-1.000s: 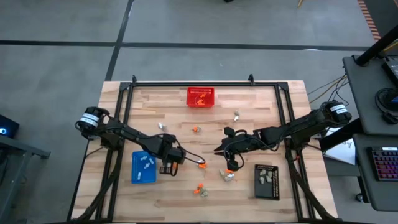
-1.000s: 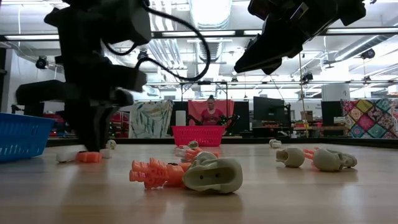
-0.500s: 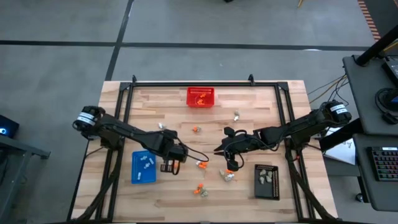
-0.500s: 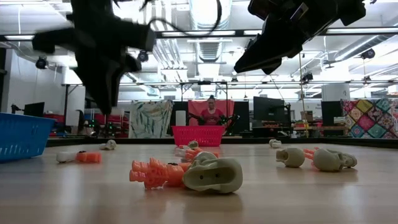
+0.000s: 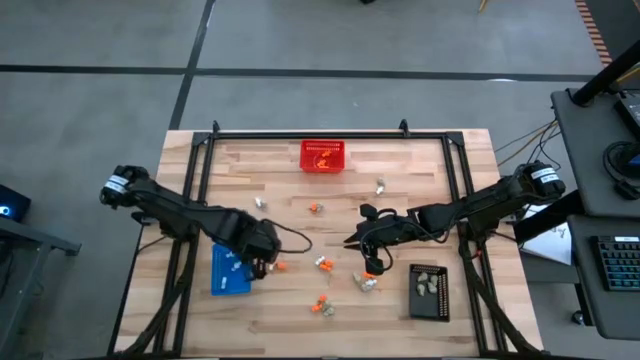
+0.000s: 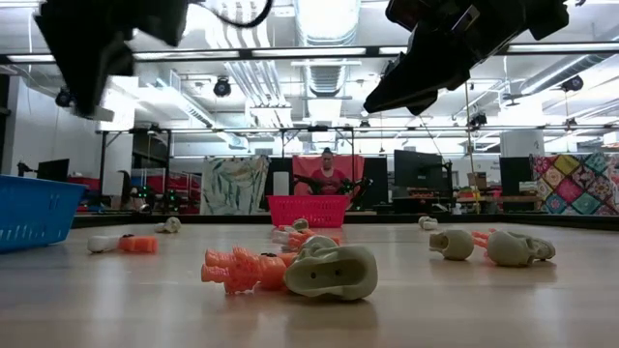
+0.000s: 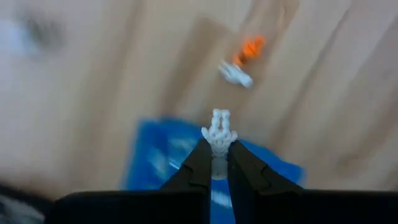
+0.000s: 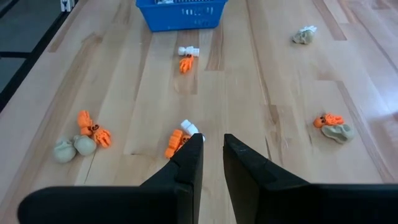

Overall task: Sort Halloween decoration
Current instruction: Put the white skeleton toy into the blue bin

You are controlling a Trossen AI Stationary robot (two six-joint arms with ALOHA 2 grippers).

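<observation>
Left gripper point(image 7: 216, 163) pinches a white trinket point(image 7: 219, 132), seen only by wrist view.

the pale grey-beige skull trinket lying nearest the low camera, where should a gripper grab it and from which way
Probably from straight above, pinching the pale grey-beige skull trinket across its rounded dome. It lies on its side on the wooden table, touching an orange skeleton trinket, so the fingers should close along the sides clear of that neighbour.

No readable text, labels, brands, numbers or signs anywhere: none on table, trays, basket, arms or trinkets; background room too indistinct to read.
</observation>
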